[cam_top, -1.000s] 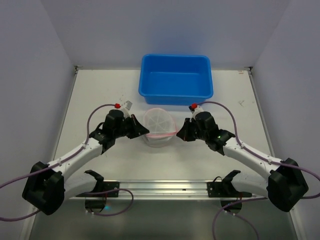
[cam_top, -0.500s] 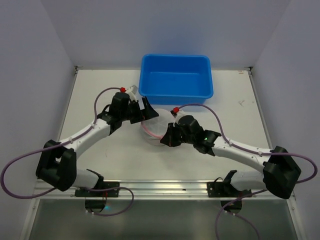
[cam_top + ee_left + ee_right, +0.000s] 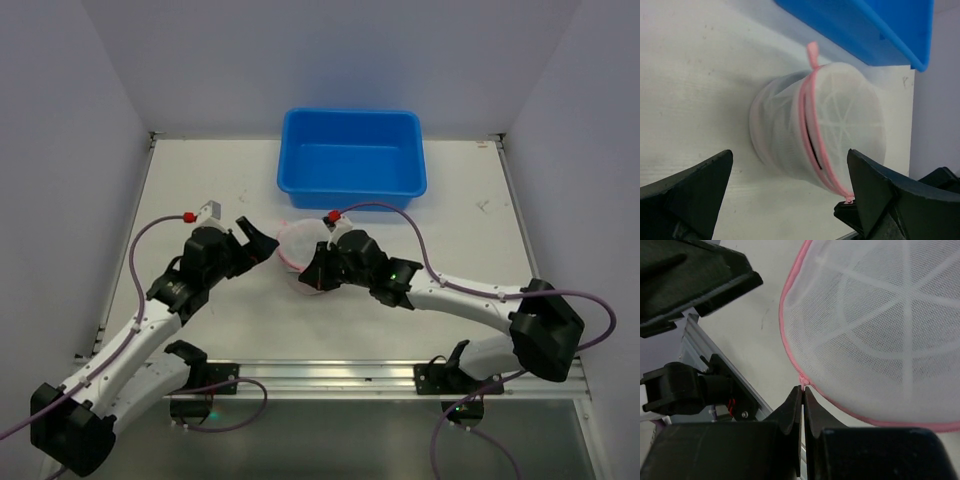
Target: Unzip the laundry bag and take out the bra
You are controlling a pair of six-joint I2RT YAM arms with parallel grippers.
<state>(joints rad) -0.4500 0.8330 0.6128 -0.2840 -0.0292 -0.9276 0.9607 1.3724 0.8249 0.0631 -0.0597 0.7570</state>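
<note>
laundry bag [image 3: 840,125] tilted, round face twd right hand [image 3: 803,390].

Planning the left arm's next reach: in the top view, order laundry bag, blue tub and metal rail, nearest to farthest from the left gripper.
1. laundry bag, just right of the left gripper.
2. blue tub, farther back, right.
3. metal rail, at the table's near edge.
</note>
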